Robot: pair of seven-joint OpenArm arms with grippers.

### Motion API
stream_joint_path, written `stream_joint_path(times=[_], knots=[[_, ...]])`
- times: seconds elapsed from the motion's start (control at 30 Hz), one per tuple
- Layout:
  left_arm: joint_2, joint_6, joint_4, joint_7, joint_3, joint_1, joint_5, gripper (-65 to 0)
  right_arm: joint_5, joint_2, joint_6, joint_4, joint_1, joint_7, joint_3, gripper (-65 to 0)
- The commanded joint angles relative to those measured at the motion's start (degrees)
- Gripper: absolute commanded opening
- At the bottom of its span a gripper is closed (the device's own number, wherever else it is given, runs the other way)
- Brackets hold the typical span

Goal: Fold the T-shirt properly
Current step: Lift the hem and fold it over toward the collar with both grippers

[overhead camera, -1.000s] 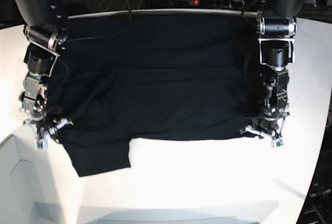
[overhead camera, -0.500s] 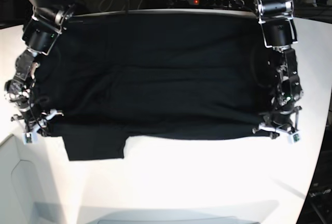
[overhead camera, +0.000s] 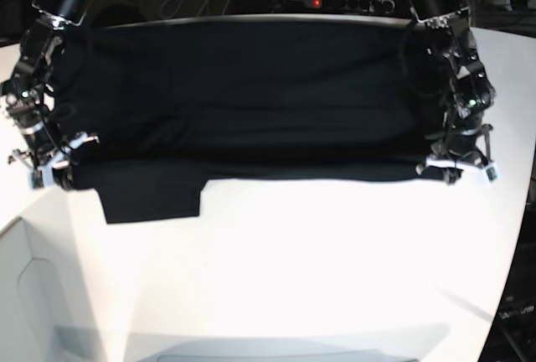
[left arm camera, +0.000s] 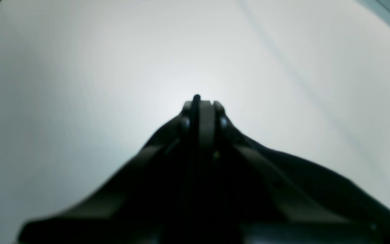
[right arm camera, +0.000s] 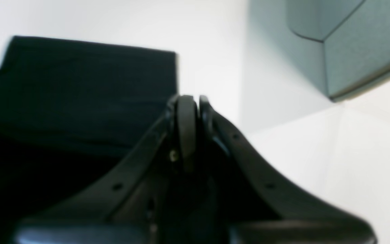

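The black T-shirt (overhead camera: pixel 251 94) lies spread across the white table (overhead camera: pixel 318 270), its near edge pulled into a straight taut line between the two grippers. One sleeve (overhead camera: pixel 151 199) sticks out toward the front at the left; it also shows as a flat black sleeve (right arm camera: pixel 90 84) in the right wrist view. My left gripper (overhead camera: pixel 457 169) is shut on the shirt's right near corner; in its wrist view the left gripper (left arm camera: pixel 200 103) pinches a thin black edge. My right gripper (overhead camera: pixel 48 171) is shut on the left near corner, and in its wrist view the right gripper (right arm camera: pixel 192 101) has its jaws together.
A grey box-like shape (overhead camera: pixel 33 295) stands at the table's front left corner and appears as a grey box (right arm camera: pixel 350 44) in the right wrist view. A power strip with a red light (overhead camera: pixel 335 2) and cables lie behind the table's far edge.
Both grippers have moved toward the back of the table and outward, still shut on the shirt. The near edge has drawn tight and straight, and the sleeve slid back with it.
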Motion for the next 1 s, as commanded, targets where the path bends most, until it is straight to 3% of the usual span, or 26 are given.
stream_joint_path(times=[0.0,0.37,0.7,0.97], knots=[[-0.5,0.0,1.6,-1.3,-0.8,0.4,0.0,-65.0,1.3,1.1,-0.3,1.4,-0.4,1.3,0.9,-65.0],[2.2,-0.1,3.5,-1.3,-6.2,9.8,0.0,-65.0,1.5,-0.2,-0.3,1.8,-8.1,1.1,3.3,-65.0],[2.2,-0.1,3.6,-1.3,-6.3,10.6,0.0,-65.0,1.5,-0.4,-0.3,2.0,-11.2,1.5,3.5,-65.0],[2.3,-0.1,10.6,-1.1,-6.4,10.6,0.0,-65.0,1.3,-2.8,-0.3,9.6,-12.9,0.9,8.7,-65.0]])
